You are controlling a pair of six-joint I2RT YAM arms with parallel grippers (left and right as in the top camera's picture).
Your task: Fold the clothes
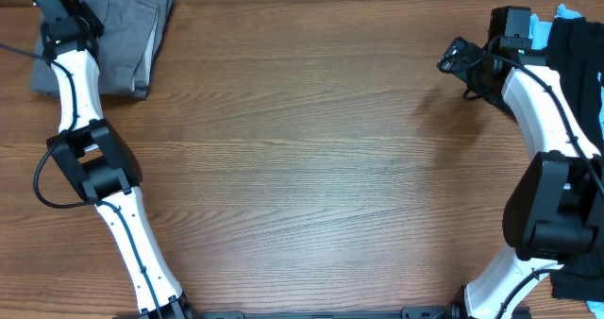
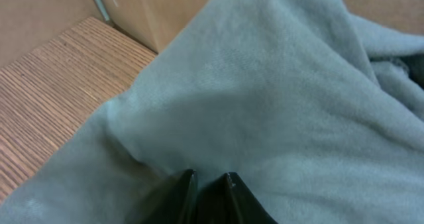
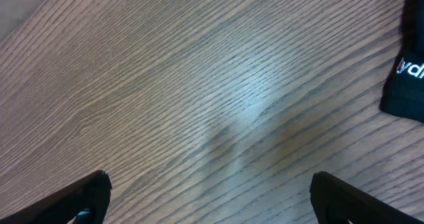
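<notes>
Overhead: grey shorts (image 1: 127,36) lie bunched at the far left corner of the table (image 1: 302,168), with the left gripper (image 1: 58,3) on top of them. Left wrist view: jaws nearly closed, seemingly pinching a ridge of the cloth. The fabric looks soft, light and limp and will likely sag; best grabbed at the waistband or a hem corner. The right gripper (image 3: 212,201) is spread wide over bare wood, holding nothing. A black T-shirt (image 3: 407,85) lies near it, with a light-blue garment (image 1: 566,12) at the far right edge.
</notes>
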